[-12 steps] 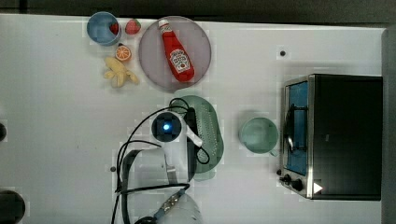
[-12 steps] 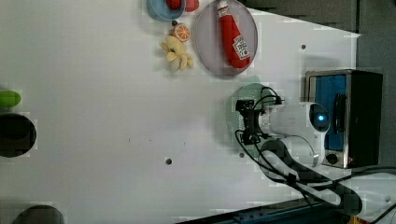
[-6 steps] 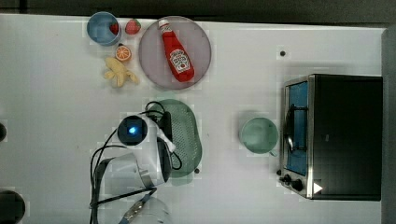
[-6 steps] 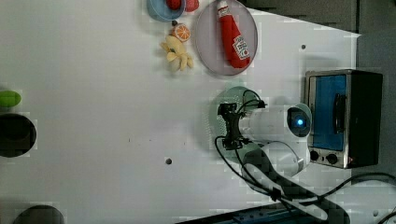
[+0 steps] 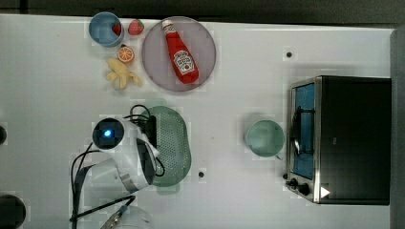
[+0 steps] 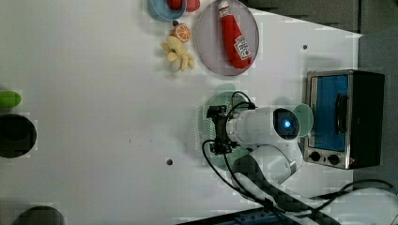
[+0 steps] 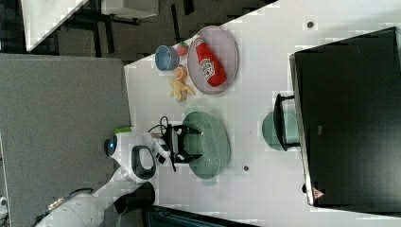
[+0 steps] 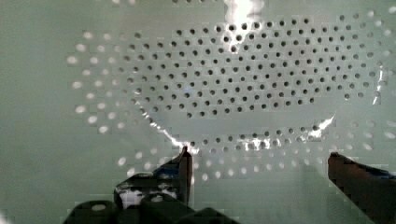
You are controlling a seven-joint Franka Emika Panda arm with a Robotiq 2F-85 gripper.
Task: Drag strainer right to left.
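The glossy white, rounded robot arm (image 5: 126, 162) has dark grey bands at its joints and a round black cap with a glowing blue light (image 5: 108, 133). Black cables (image 6: 244, 185) loop along it toward the black jaws.

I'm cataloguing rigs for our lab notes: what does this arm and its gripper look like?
The arm has a rounded white shell with dark joint sections and a glowing blue light on a round black cap. Loose black cables loop off the wrist. The gripper is black, with two slim dark fingers.
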